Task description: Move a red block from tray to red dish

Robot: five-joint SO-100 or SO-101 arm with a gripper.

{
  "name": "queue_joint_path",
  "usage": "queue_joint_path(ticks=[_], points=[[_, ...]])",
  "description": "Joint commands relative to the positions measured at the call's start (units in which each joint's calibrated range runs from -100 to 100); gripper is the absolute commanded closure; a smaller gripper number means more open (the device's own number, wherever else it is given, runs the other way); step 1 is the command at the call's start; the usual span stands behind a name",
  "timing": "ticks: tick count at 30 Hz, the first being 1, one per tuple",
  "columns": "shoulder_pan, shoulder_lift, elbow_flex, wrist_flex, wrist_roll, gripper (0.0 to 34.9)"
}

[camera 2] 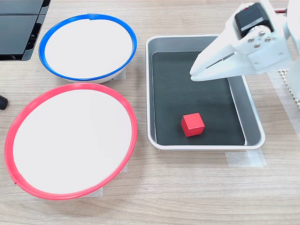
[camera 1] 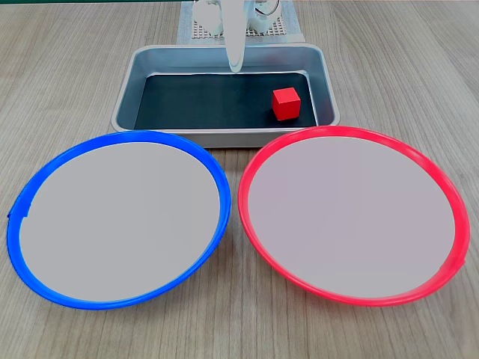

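Note:
The red block [camera 1: 286,103] [camera 2: 192,124] lies on the black bottom of the silver tray [camera 1: 224,137] [camera 2: 149,93], near the corner closest to the red dish [camera 1: 352,132] [camera 2: 70,86]. Nothing lies in the red dish. My white gripper [camera 1: 237,66] [camera 2: 193,75] hangs over the tray's middle with its jaws together and nothing between them. In the second exterior view its tip is above and slightly up from the block, clearly apart from it. In the first exterior view it points down at the tray's far wall, left of the block.
A blue-rimmed dish [camera 1: 142,135] [camera 2: 89,17] of the same size sits beside the red one, with nothing in it. A white mesh mat [camera 1: 196,30] lies under the arm's base behind the tray. Dark flat objects [camera 2: 18,28] sit at the second exterior view's top left.

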Motion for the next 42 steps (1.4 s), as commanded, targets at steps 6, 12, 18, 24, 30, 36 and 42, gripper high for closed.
queue_joint_path(ticks=[6,12,18,24,30,36,42], points=[[0.2,-0.3,0.0,0.1,-0.1,34.6],[0.2,-0.3,0.0,0.1,-0.1,34.6],[0.2,-0.3,0.0,0.1,-0.1,34.6],[0.2,-0.3,0.0,0.1,-0.1,34.6],[0.3,-0.3,0.0,0.1,-0.1,34.6],[-5.0,12.5,-13.6,6.2,-0.2,34.8],[-8.0,43.7,-38.7,17.3,3.0,28.2]])
